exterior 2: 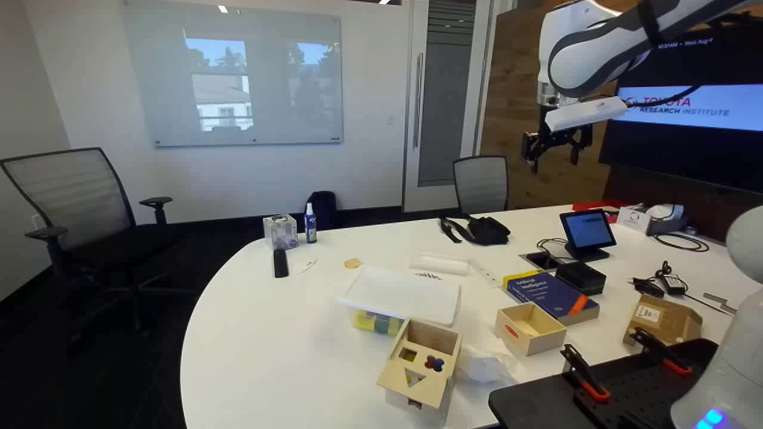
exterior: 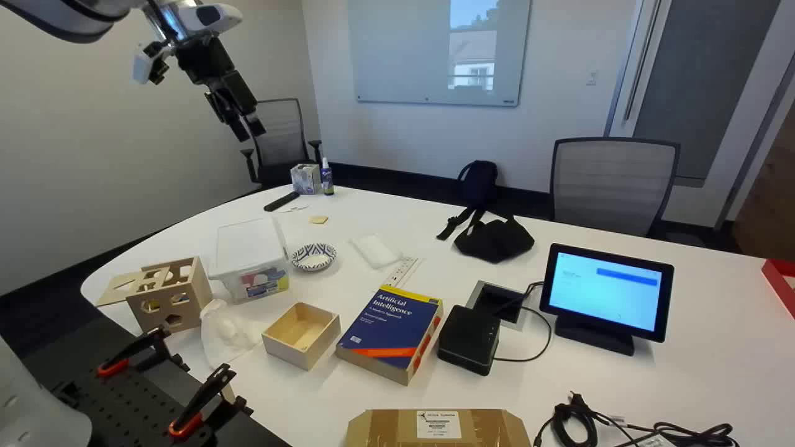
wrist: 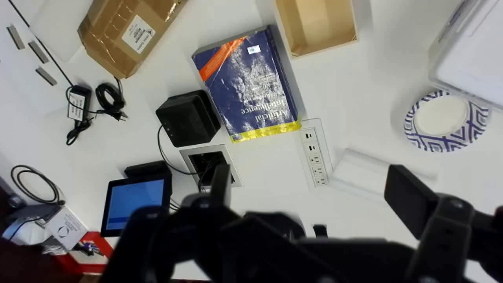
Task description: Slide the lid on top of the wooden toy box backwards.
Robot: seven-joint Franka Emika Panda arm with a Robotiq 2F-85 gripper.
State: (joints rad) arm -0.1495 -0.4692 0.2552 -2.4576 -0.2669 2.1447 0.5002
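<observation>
The wooden toy box (exterior: 197,295) stands at the table's edge near the robot base; it also shows in an exterior view (exterior 2: 442,338). Its lid (exterior 2: 430,388), a pale panel with cut-out holes, is partly slid out. It overhangs one side and leaves a gap along the opposite side. The lid's overhang also shows in an exterior view (exterior: 113,293). My gripper (exterior 2: 554,162) is open and empty, high above the table and far from the box; it also shows in an exterior view (exterior: 248,129) and in the wrist view (wrist: 309,179). The box is out of the wrist view.
A translucent white plastic container (exterior: 248,248) stands beside the toy box. A crumpled clear bag (exterior: 227,332), a shallow wooden box (exterior: 301,335) and a blue book (exterior: 391,326) lie nearby. A patterned bowl (exterior: 313,257), black box (exterior: 469,338) and tablet (exterior: 608,288) stand farther off.
</observation>
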